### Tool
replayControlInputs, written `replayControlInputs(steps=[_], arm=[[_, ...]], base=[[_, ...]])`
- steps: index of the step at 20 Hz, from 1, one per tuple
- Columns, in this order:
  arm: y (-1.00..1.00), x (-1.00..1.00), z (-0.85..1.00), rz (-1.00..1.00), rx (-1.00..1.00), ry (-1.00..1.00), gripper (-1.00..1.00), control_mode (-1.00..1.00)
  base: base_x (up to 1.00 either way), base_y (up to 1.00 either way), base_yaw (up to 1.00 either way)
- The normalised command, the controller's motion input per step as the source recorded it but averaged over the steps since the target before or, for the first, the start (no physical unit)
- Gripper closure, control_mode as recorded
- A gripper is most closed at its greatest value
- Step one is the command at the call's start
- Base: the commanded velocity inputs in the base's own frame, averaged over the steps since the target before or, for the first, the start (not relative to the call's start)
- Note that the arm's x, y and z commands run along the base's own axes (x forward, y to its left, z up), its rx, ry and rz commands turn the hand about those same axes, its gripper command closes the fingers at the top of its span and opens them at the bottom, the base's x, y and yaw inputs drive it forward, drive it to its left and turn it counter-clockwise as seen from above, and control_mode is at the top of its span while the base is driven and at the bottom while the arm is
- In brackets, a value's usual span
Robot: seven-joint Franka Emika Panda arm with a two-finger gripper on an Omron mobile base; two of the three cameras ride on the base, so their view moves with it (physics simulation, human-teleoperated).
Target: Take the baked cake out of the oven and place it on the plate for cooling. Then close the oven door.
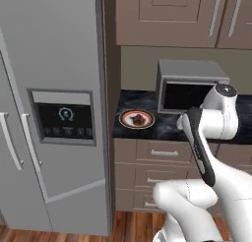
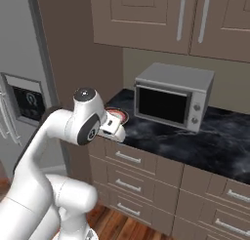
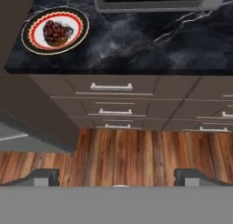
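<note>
In the left base view a plate [image 1: 137,119] with a red-and-white rim is seen at the left end of the black marbled counter [image 1: 162,128], close to its front edge, with a small dark cake [image 1: 140,120] resting on it. A grey box oven [image 1: 189,84] with a dark glass door [image 1: 186,96] stands further back on the counter, to the right of the plate and apart from it; its door is seen closed. A tall grey fridge [image 1: 54,108] with a dark dispenser panel stands to the left of the counter, and brown drawers [image 1: 162,152] with silver handles run under it. The white arm [image 1: 211,137] is raised in front of the counter's right part.

In the right base view the oven [image 2: 173,95] is seen on the counter [image 2: 195,139], set back from the front edge, with two round knobs at the right of its closed door [image 2: 162,105]. The plate [image 2: 119,114] is mostly hidden behind the arm's wrist at the left end of the counter. Wall cupboards [image 2: 161,19] hang above.

In the hand view the plate [image 3: 55,30] lies at the near left corner of the counter [image 3: 136,41] with the cake [image 3: 56,33] on its middle. The lower edge of the oven [image 3: 154,2] is seen at the top. The gripper [image 3: 117,176] is spread wide, its two fingertips [image 3: 43,176] far apart over the wooden floor [image 3: 123,157], and nothing is held between them
</note>
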Motion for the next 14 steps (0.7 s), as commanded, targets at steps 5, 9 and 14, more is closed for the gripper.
replayControlInputs(steps=[5, 9, 14], arm=[[0.00, 0.00, 0.00, 0.00, 0.00, 0.00, -1.00, 1.00], [0.00, 0.00, 0.00, 0.00, 0.00, 0.00, -1.00, 1.00], [0.00, 0.00, 0.00, 0.00, 0.00, 0.00, -1.00, 1.00]], base=[[-0.94, 0.70, 0.24], [-0.42, 0.98, 0.73], [-0.08, 0.68, 0.81]])
